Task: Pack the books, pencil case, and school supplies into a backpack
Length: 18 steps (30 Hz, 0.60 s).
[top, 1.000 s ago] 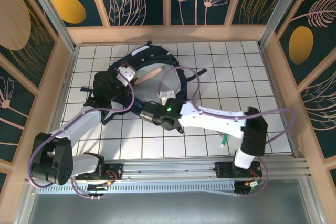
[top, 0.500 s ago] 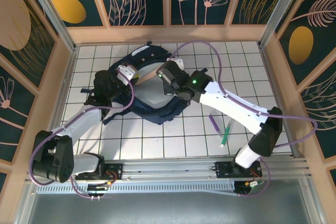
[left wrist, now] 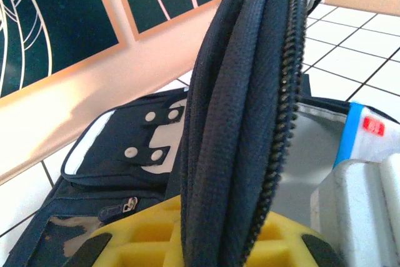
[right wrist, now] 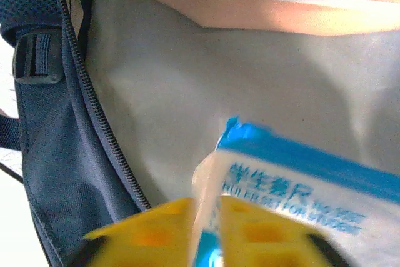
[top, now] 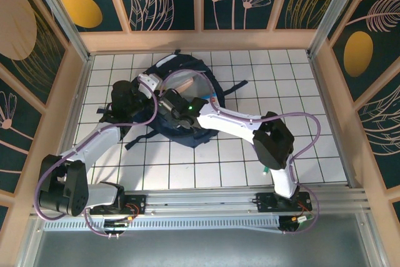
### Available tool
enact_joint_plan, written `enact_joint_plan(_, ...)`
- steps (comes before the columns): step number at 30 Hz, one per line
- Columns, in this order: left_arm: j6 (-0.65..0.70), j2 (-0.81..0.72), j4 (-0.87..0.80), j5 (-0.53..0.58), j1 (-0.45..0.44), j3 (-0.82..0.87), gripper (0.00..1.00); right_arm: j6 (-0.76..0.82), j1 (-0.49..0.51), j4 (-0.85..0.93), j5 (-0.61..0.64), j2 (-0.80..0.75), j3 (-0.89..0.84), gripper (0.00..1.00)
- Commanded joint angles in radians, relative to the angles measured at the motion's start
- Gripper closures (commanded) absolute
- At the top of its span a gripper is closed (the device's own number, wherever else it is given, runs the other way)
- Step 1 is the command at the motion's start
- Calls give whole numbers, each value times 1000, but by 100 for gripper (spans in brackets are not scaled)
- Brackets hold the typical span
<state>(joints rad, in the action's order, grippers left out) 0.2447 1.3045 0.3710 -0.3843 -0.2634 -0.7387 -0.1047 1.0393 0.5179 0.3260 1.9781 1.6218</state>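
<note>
Right wrist: right fingers [right wrist: 156,226] pinch a blue-white packet [right wrist: 300,173] inside the backpack [right wrist: 56,154], whose opening may collapse if the left fingers [left wrist: 144,245] clamping its rim slip.

Top camera high overhead, looking down; wrist cameras close, sharing backpack [top: 190,137].

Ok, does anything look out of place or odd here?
Nothing spilled or damaged. The dark navy fabric backpack looks lopsided only because the left gripper pinches its zipper rim upright, while the right gripper holds a blue-and-white packet inside it.
</note>
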Motion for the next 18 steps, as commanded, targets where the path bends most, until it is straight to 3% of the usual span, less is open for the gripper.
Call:
enact_joint_plan(1,-54,-3,82,-45,-10,-44,100,91,13,-75,0,-30,-53,67)
enact_joint_plan(4,-66,3,87,-48,-9,-44,100,57,1,-50,28,-64,-71,60)
enact_joint_plan(7,-66,4,84,-43,-9,-42,100,-83,-15,-11,17,-132,-82,52)
enact_joint_plan(9,-61,0,78,-43,-9,-42,100,-252,-38,-5,-12,-200,-129,46)
enact_joint_plan(14,-40,-22,55,-70,-9,-30,100,-959,-153,-43,-186,-358,-414,38)
enact_joint_plan(16,-41,-30,54,-76,-9,-17,100,-1129,-153,-108,-221,-384,-500,36)
enact_joint_plan(18,-43,-36,56,-85,-9,0,100,-1198,-159,-192,-249,-385,-551,35)
